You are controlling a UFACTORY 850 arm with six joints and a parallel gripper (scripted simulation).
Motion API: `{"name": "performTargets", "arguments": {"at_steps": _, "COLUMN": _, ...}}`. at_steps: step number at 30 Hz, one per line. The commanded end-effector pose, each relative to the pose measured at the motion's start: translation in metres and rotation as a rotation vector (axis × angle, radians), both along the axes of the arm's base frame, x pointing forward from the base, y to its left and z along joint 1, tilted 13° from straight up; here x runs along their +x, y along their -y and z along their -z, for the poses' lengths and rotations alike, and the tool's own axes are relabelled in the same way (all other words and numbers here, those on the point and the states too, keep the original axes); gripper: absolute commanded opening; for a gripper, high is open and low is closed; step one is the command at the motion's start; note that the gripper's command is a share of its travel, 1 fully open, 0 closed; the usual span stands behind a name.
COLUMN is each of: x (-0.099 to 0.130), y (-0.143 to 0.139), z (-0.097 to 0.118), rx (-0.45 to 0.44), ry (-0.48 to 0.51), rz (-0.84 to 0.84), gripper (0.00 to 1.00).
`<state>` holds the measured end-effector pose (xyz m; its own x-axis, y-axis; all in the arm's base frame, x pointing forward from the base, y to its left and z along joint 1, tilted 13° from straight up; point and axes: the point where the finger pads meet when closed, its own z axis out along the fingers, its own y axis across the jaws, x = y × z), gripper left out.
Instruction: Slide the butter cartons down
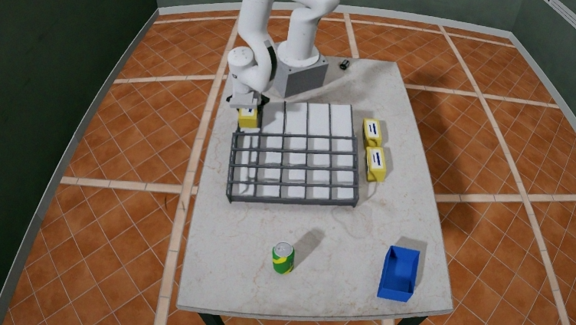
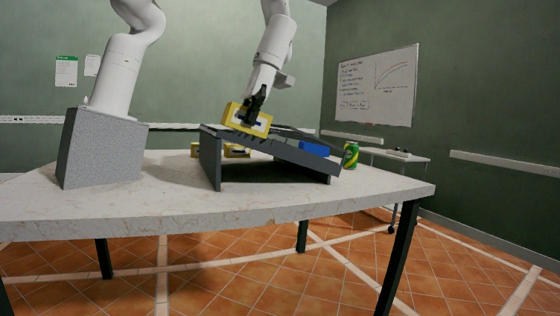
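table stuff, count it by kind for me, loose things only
butter cartons: 3 (one in the gripper, two beside the shelf)
soda can: 1
blue bin: 1
small black object: 1
total: 6

The hand (image 2: 251, 113) is clamped on a yellow butter carton (image 2: 246, 119), tilted along the top end of the sloped shelf (image 2: 274, 148) just beneath it. Down-slope of the hand stands a green can (image 2: 351, 155) on the bench (image 2: 234, 196); two more cartons (image 2: 236, 150) lie behind, below the hand.
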<state>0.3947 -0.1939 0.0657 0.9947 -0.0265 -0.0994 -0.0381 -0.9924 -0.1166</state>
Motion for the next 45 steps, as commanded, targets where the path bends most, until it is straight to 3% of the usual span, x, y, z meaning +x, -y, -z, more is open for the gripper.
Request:
{"name": "performTargets", "arguments": {"at_steps": 1, "x": 0.0007, "y": 0.0004, "z": -0.0004, "rx": -0.001, "ry": 0.002, "rz": 0.0, "gripper": 0.0}}
{"name": "performTargets", "arguments": {"at_steps": 45, "x": -0.0002, "y": 0.0001, "z": 0.0067, "rx": -0.001, "ry": 0.002, "rz": 0.0, "gripper": 0.0}}
